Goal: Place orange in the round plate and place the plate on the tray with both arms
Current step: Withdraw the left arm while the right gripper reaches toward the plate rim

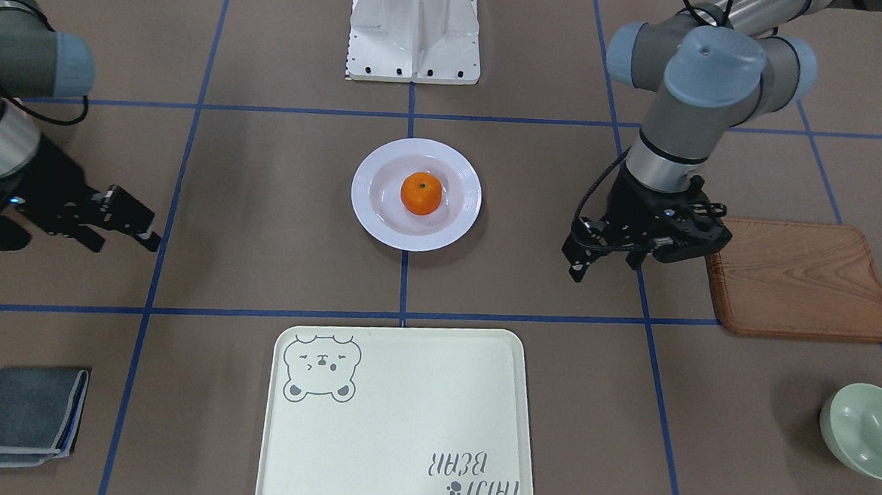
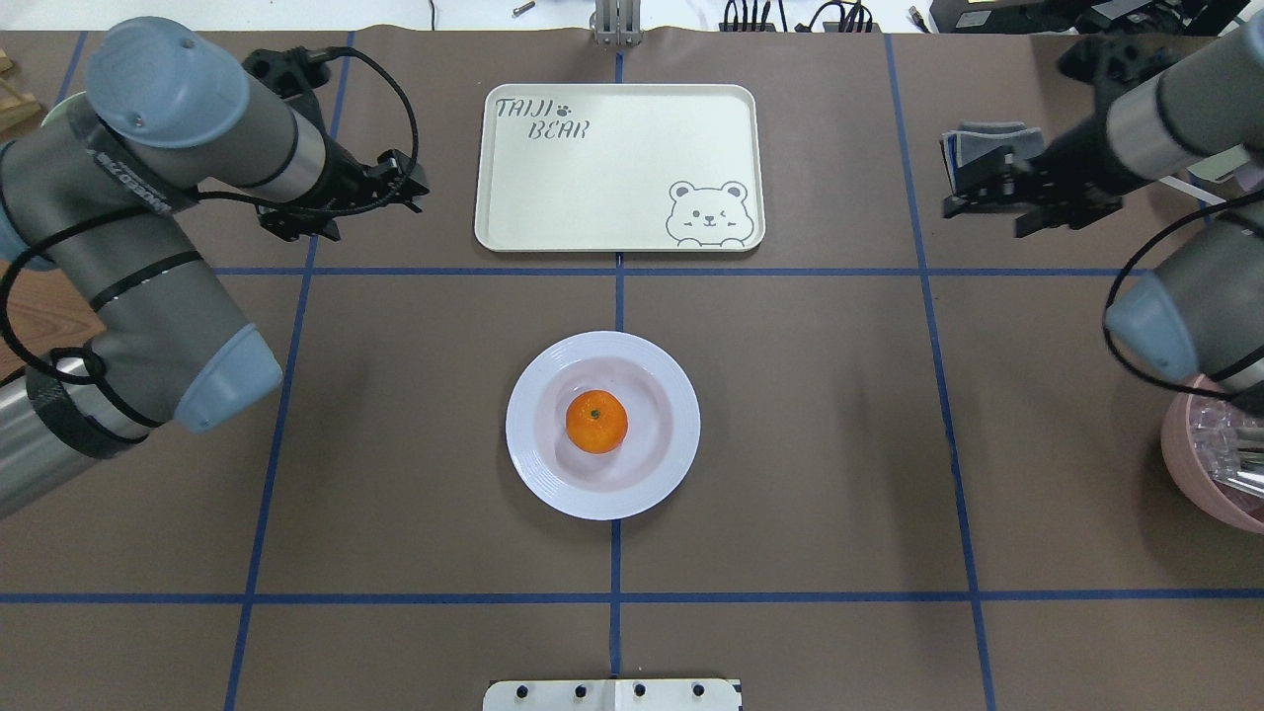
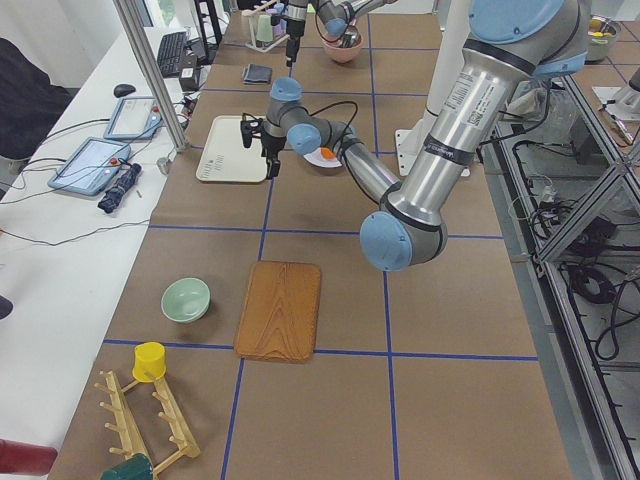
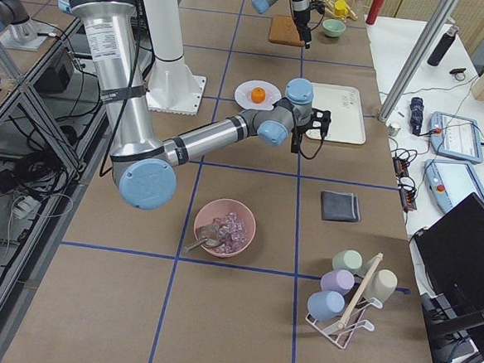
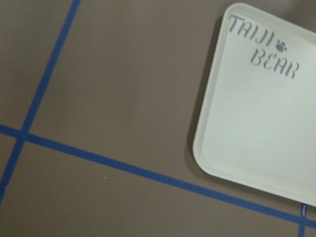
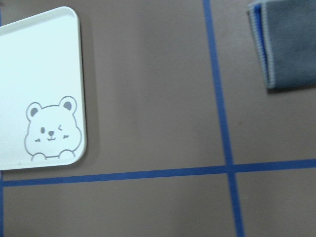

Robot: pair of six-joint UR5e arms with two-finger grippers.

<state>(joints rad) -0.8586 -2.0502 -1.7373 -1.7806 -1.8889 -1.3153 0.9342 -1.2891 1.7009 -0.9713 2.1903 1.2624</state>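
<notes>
The orange [image 1: 421, 193] lies in the middle of the white round plate [image 1: 453, 229], which stands at the table's centre, also seen from overhead as the orange [image 2: 595, 422] in the plate [image 2: 533, 464]. The cream tray [image 2: 612, 168] with the bear drawing lies bare beyond the plate, away from the robot. My left gripper [image 1: 604, 267] hovers open and holds nothing, level with the plate and off to its side. My right gripper [image 1: 124, 244] is open too, well off the plate's other side. The wrist views show only tray corners [image 5: 256, 123] [image 6: 44, 89], table and the folded grey cloth.
A brown wooden board [image 1: 798, 280] lies just beside my left gripper, and a pale green bowl [image 1: 869, 430] sits beyond it. A folded grey cloth [image 1: 24, 416] is on my right side. A pink bowl [image 2: 1220, 464] stands near my right arm. The white base mount [image 1: 414, 31] is behind the plate.
</notes>
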